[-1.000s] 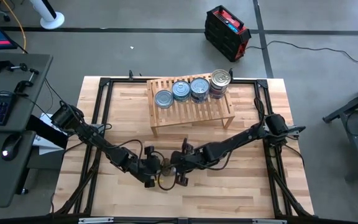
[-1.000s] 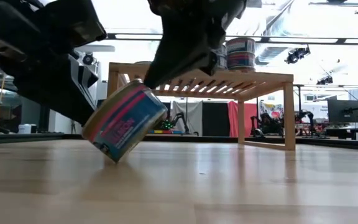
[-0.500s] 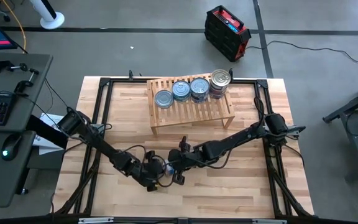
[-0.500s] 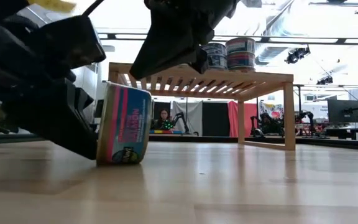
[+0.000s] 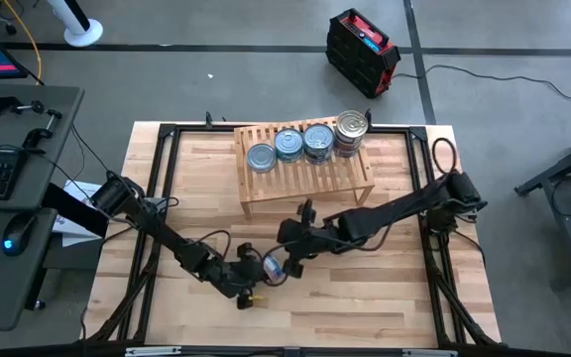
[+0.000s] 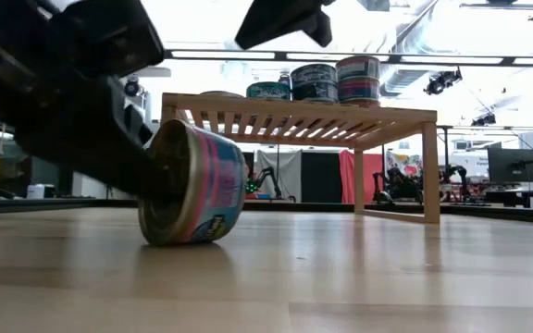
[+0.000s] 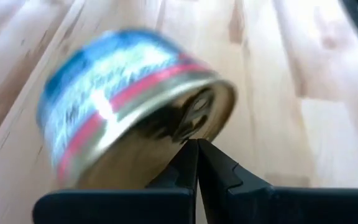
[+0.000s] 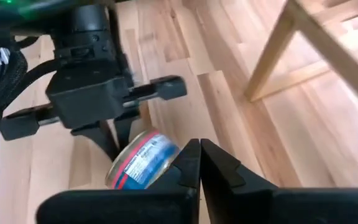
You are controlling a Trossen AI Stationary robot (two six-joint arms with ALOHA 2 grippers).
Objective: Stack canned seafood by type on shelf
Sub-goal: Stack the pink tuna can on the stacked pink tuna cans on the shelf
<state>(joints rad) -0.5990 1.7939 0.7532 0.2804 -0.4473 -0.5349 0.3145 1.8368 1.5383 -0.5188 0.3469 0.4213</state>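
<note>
Seven tins show in all: six stand on the shelf, and one blue-and-pink tin lies on its side on the worktop. Two arms, one shelf.

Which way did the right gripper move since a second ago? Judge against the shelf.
Yes: the right gripper has pulled away from the blue-and-pink round tin, toward the light-wood slatted shelf.
</note>
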